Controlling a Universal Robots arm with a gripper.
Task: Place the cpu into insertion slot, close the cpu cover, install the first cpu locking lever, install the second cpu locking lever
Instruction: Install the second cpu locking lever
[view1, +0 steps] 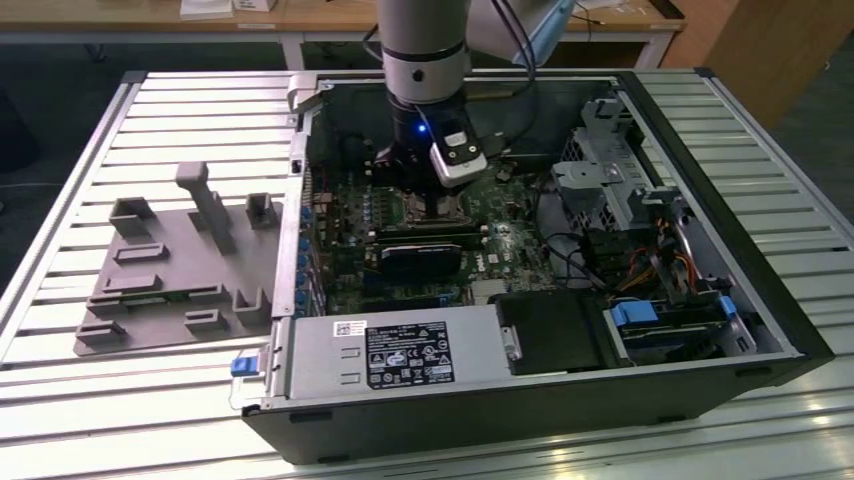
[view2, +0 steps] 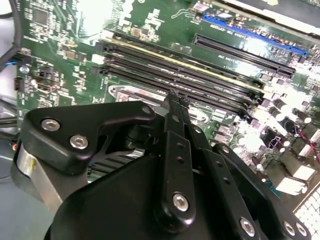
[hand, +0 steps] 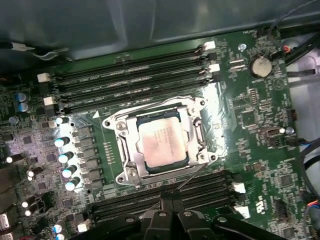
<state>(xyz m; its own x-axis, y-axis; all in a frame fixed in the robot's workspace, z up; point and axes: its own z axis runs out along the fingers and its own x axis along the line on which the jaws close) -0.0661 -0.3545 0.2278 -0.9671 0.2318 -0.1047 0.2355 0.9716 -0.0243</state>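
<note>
First wrist view: cpu (hand: 162, 145) seated in insertion slot (hand: 156, 118), cpu cover (hand: 127, 145) down flat. Pincer (hand: 167, 200) closed, empty, just beside. Locking levers (hand: 192, 175) likely pending. Exterior view: insertion slot just above frame centre.

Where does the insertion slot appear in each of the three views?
Exterior view: the insertion slot sits on the green board, directly under the gripper.
First wrist view: mid-picture, with the cpu seated in it.
Second wrist view: mostly hidden by the gripper; one silvery edge shows.
Shared landmark: the long black memory slots beside it.
</note>
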